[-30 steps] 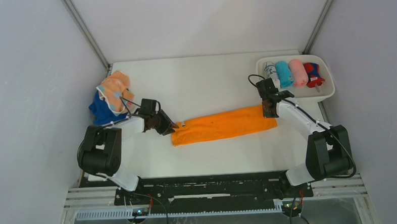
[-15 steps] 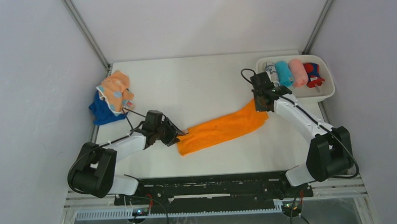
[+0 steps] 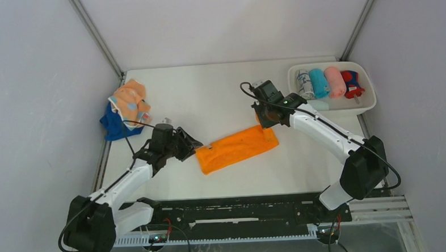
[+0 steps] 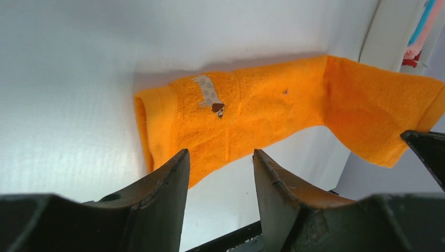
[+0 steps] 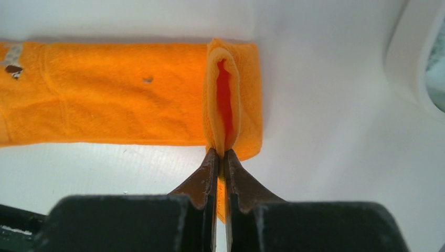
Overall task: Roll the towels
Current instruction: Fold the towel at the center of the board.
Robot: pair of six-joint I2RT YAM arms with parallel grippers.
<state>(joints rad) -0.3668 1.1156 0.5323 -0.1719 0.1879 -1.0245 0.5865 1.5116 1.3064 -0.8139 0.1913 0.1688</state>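
A bright orange towel (image 3: 236, 149) lies as a long strip across the table's middle. My right gripper (image 3: 264, 119) is shut on its right end, lifted and folded back over the strip (image 5: 120, 94); the pinched fold stands up between the closed tips (image 5: 221, 152). My left gripper (image 3: 194, 145) stands open just off the towel's left end (image 4: 252, 113), with nothing between its fingers (image 4: 220, 153). A peach spotted towel (image 3: 130, 101) sits crumpled on a dark blue towel (image 3: 114, 128) at the far left.
A white tray (image 3: 345, 105) at the back right holds rolled towels, among them a turquoise one (image 3: 319, 83) and a pink one (image 3: 336, 82). Grey walls close in on both sides of the table.
My right gripper carried the orange towel's right end leftward, doubling it over and shortening the strip. My left gripper let go of the left end and opened.
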